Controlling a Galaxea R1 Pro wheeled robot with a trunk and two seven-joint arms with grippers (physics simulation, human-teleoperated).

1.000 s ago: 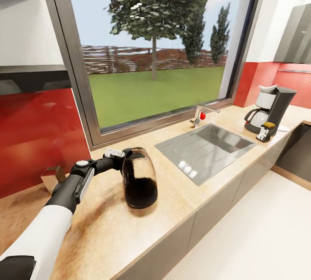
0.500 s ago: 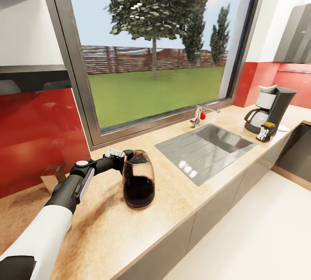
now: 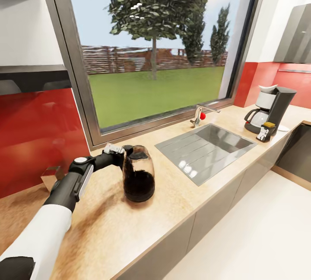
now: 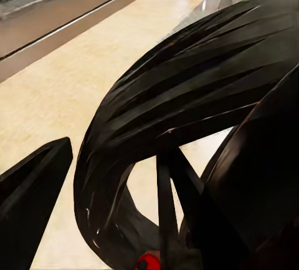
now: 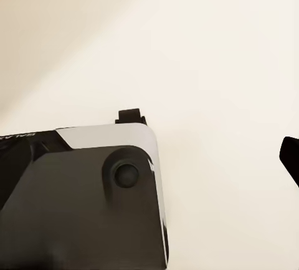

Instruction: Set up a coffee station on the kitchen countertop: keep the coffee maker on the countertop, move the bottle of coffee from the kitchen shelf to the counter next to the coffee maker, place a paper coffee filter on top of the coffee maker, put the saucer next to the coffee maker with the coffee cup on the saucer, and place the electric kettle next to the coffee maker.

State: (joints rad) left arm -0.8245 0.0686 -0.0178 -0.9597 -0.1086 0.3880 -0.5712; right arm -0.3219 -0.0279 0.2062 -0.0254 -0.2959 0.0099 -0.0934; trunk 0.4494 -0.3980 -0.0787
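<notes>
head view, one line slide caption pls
Left gripper at the electric kettle handle on the kitchen countertop, far from the coffee maker.

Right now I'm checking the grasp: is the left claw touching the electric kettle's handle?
Touching. In the head view the left claw meets the electric kettle at its handle, with no gap between them.
</notes>
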